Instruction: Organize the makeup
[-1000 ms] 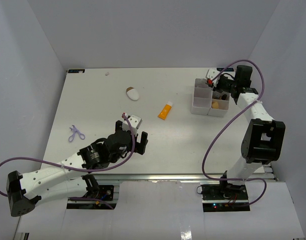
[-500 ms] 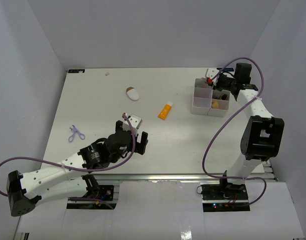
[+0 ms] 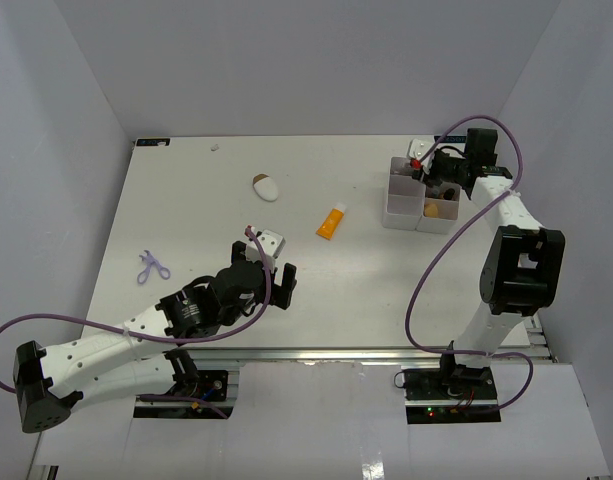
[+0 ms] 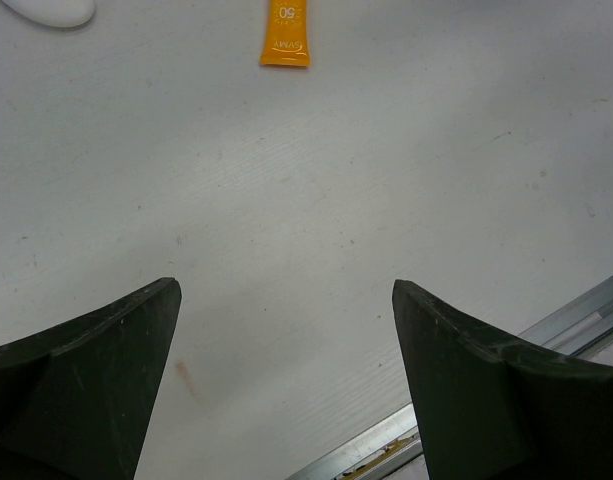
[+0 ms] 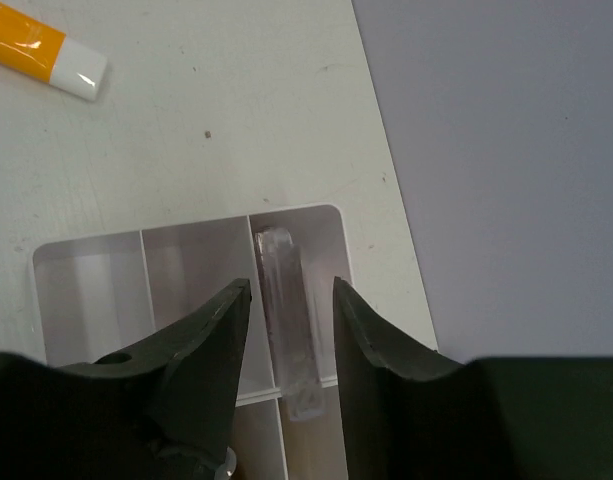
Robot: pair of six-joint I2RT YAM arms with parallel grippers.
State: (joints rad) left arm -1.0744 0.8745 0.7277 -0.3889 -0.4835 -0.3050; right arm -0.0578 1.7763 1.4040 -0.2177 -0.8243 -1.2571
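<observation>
The white divided box (image 3: pixel 398 207) stands at the far right. My right gripper (image 3: pixel 438 178) hovers over it, open. In the right wrist view my right gripper (image 5: pixel 289 285) straddles a clear-pink palette (image 5: pixel 296 370) that stands on edge in a compartment of the box (image 5: pixel 86 250), with gaps on both sides. A tan sponge (image 3: pixel 432 209) lies in the box. The orange white-capped tube (image 3: pixel 331 222) lies mid-table and also shows in both wrist views (image 4: pixel 286 35) (image 5: pixel 44 55). The white-and-brown oval piece (image 3: pixel 267 186) lies farther left. My left gripper (image 3: pixel 276 277) is open and empty over bare table (image 4: pixel 286 330).
A small purple item (image 3: pixel 152 266) lies at the left of the table. A tiny white scrap (image 3: pixel 215 148) lies near the far edge. The table's metal front rail (image 4: pixel 576 315) runs just beside my left gripper. White walls enclose the table on three sides.
My right wrist has shifted slightly to the left above the box. The left arm has not moved.
</observation>
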